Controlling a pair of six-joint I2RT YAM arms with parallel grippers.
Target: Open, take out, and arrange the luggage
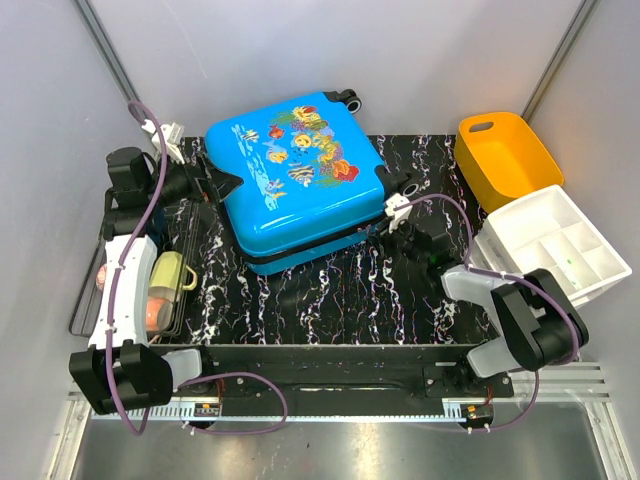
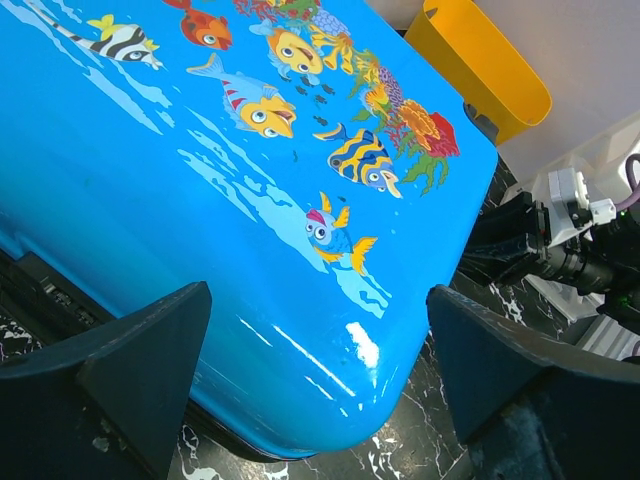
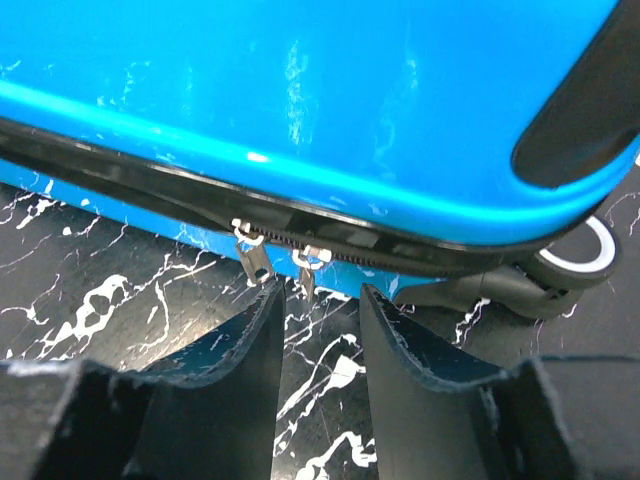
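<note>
Right gripper [image 3: 320, 295], jaws narrowly apart and holding nothing, sat just under the suitcase's [image 3: 300, 90] zip pulls [image 3: 305, 268]. One tab needed centring before any pinch. Left gripper [image 2: 315, 295] gaped empty over the suitcase.

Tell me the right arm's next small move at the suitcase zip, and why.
Probably ease the right gripper forward until the zip pull facing its gap sits between the fingers, then close. The luggage is zipped shut, both pulls hang just beyond the fingertips, and nothing is gripped yet.
</note>
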